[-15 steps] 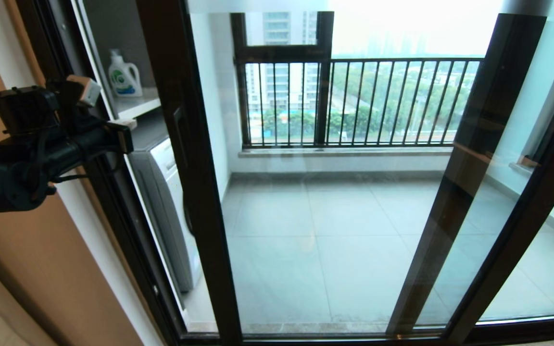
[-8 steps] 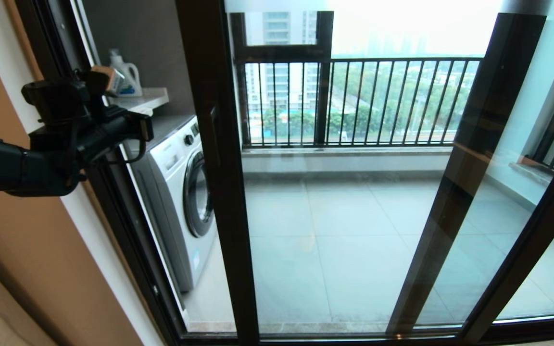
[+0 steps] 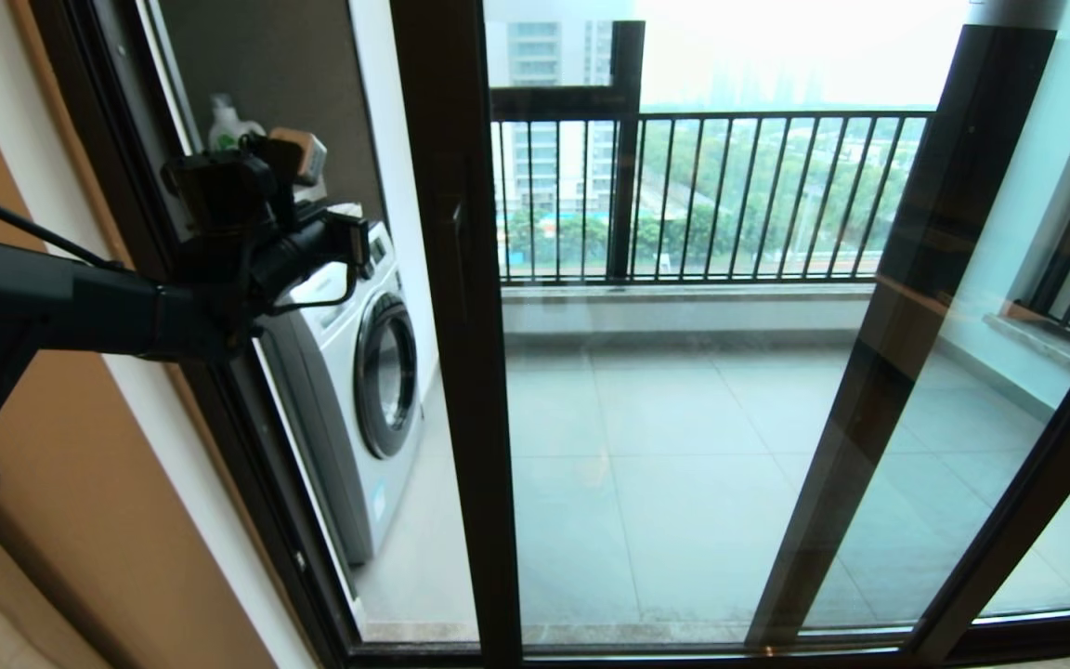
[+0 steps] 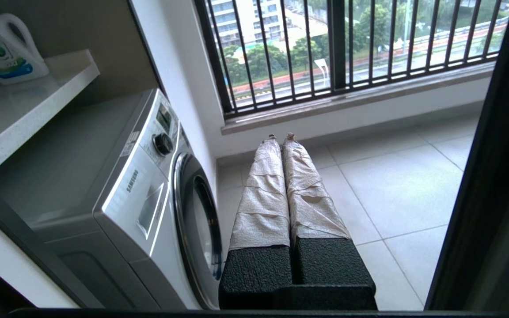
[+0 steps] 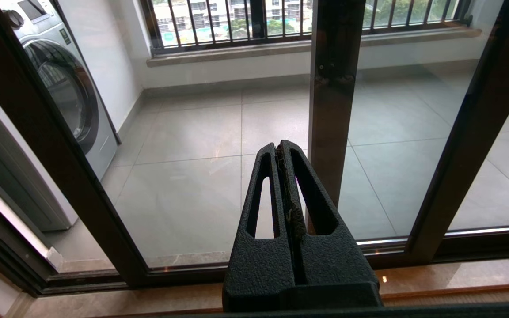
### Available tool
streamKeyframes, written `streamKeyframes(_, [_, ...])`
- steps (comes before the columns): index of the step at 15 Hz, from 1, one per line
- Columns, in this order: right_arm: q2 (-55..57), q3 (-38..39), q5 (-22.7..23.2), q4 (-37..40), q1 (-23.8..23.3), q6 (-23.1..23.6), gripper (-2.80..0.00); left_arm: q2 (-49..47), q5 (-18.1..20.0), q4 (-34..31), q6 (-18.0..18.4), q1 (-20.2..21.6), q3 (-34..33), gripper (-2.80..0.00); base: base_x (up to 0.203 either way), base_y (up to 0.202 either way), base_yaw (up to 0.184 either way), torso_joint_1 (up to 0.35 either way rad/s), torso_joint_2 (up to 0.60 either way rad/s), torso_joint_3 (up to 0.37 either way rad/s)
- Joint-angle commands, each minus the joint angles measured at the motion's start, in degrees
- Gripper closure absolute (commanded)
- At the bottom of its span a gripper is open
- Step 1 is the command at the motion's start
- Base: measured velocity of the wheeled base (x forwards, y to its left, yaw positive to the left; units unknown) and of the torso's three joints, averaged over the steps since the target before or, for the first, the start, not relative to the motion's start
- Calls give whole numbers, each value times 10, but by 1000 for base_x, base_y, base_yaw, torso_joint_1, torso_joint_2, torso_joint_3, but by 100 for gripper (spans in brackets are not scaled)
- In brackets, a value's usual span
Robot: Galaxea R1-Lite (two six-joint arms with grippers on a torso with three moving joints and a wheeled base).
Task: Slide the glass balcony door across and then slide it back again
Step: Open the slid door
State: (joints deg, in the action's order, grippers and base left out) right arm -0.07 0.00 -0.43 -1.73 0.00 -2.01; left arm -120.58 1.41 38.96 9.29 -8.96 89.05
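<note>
The glass balcony door (image 3: 684, 446) stands partly slid to the right, its dark left stile (image 3: 456, 390) upright at mid view with a slim bar handle (image 3: 463, 246) on it. My left gripper (image 3: 358, 243) is raised in the open gap just left of that stile, shut and holding nothing. In the left wrist view its paper-wrapped fingers (image 4: 261, 190) press together and the door's stile (image 4: 493, 154) runs beside them, apart from them. My right gripper (image 5: 279, 145) is out of the head view, low before the door's glass (image 5: 184, 190), shut and empty.
A white washing machine (image 3: 358, 372) fills the left of the balcony under a shelf (image 4: 29, 97) with a detergent bottle (image 4: 2, 48). A fixed glass panel's stile (image 3: 879, 372) stands behind the door. The black-barred railing window (image 3: 711, 195) closes the far side. An orange wall (image 3: 80, 483) is left.
The door has slid to the right, widening the gap and uncovering the washing machine. My left arm has moved right and forward along with the door's left stile.
</note>
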Motion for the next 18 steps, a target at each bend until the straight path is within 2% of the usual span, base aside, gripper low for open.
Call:
streamKeyframes(1, [1, 7, 0, 0, 0, 0, 0, -19, -9, -16, 0, -22, 34, 0, 0, 0, 0, 0, 0, 0])
streamKeyframes(14, [1, 6, 0, 0, 0, 0, 0, -36, -33, -64, 1, -139, 85, 0, 0, 0, 0, 0, 0, 0])
streamKeyframes(18, [1, 6, 0, 0, 0, 0, 0, -61, -52, -88, 2, -172, 140, 0, 0, 0, 0, 0, 0, 0])
